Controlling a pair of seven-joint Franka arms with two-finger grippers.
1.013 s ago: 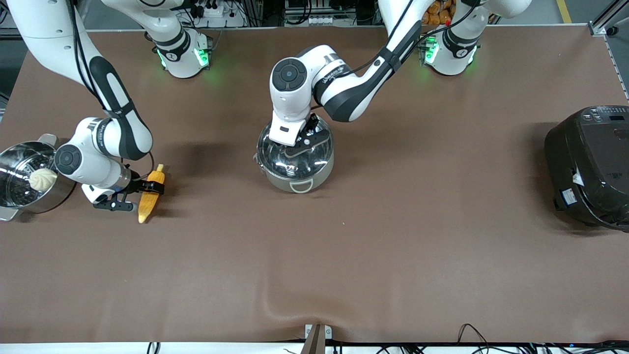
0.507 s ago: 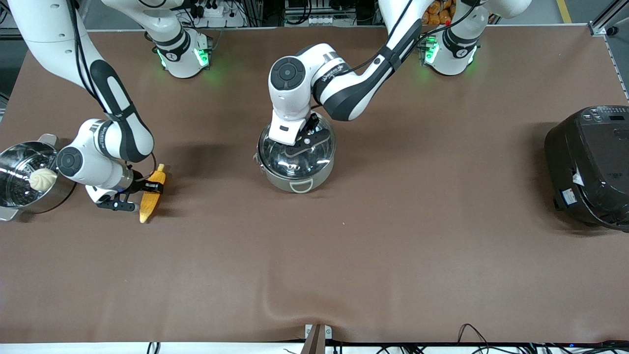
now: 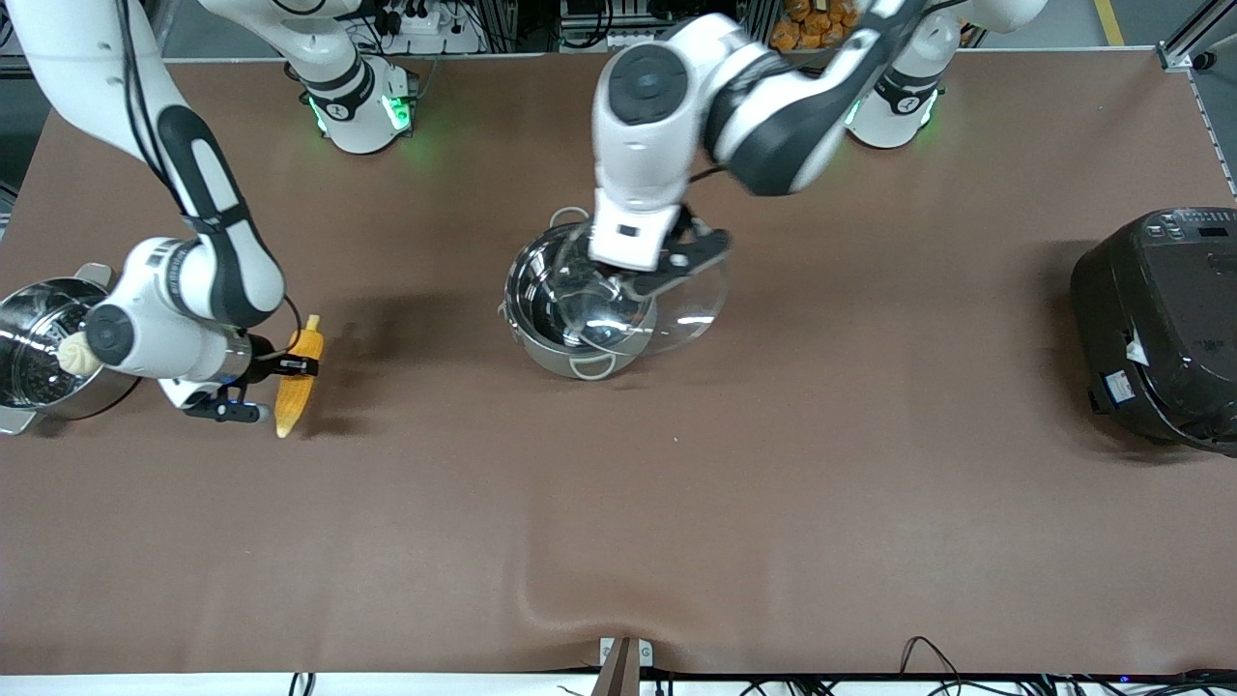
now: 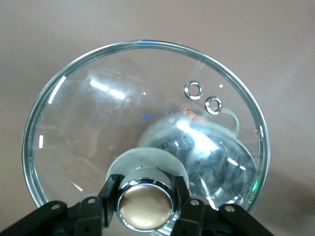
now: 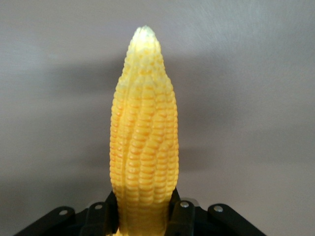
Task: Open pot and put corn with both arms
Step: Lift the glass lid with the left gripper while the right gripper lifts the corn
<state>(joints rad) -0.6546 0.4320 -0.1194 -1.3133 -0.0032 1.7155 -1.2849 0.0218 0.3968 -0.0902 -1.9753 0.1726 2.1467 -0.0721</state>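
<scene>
We see the left hand (image 4: pixel 143 206) clamped on the lid (image 3: pixel 667 300) knob, above the open pot (image 3: pixel 570 338). The right hand (image 5: pixel 142 216) grips the corn (image 3: pixel 298 382), well apart from the pot.

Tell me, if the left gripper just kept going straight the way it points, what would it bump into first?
Probably the table. The left gripper is shut on the glass lid's knob, and under the lid lie cloth and part of the pot.

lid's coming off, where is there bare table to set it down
Bare cloth lies between the pot and the black cooker, and in the wide strip nearer the front camera. It is crowded at the right arm's end: steamer pot, right gripper, corn. The left gripper holds the lid.
</scene>
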